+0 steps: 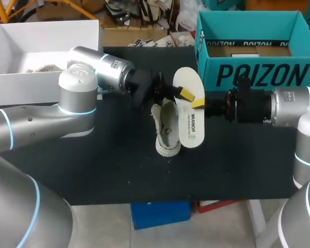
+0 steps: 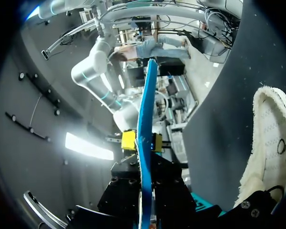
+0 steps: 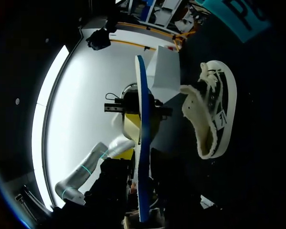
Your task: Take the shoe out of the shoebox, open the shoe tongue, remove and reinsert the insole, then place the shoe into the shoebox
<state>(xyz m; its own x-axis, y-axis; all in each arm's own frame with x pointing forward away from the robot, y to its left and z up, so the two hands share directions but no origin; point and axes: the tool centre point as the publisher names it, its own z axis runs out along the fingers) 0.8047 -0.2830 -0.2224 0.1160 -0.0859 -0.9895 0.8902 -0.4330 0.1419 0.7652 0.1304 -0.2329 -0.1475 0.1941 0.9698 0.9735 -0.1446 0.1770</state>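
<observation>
The black matte counter (image 1: 93, 165) carries everything. My left arm (image 1: 77, 93), smooth silver with a blue ring at the joint, comes in low from the left and angles toward the middle. My right arm (image 1: 294, 106) lies almost level from the right, its dark wrist pointing inward, so the two face each other. The teal cardboard shoebox (image 1: 258, 72) stands open at the far right, and a white box (image 1: 20, 51) sits at the far left. The shoe (image 1: 167, 135) is out of the shoebox, resting mid-counter with its heel toward the near edge; it is black, with a rubbery toe and a fleecy cream lining. Just beside it, raised and tilted, hangs the insole (image 1: 190, 121), a thin flat oval, white on its upper face and blue on the other. The left tool (image 2: 143, 141) is clamped on it, a yellow tip on each face. The right tool (image 3: 142, 136) is closing on its opposite edge.
</observation>
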